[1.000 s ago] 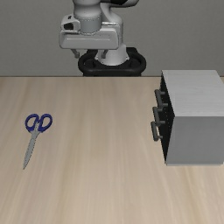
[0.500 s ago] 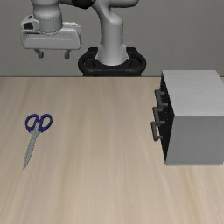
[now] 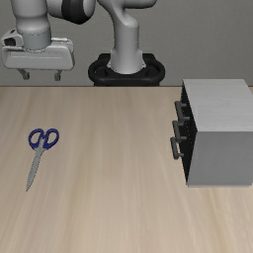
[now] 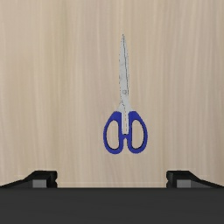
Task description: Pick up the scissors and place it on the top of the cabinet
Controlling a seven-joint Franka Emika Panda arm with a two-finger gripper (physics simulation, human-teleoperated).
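High over scissors (image 4: 123, 98), jaws spread wide, empty; blue handles; blades closed; cabinet (image 3: 219, 124) well apart.

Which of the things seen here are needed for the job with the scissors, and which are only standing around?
Needed for the job:
- scissors, lying flat on the table
- cabinet, whose top is the goal
- gripper, open, up over the scissors

Not part of it:
- wooden table, which carries everything
- black base of the arm
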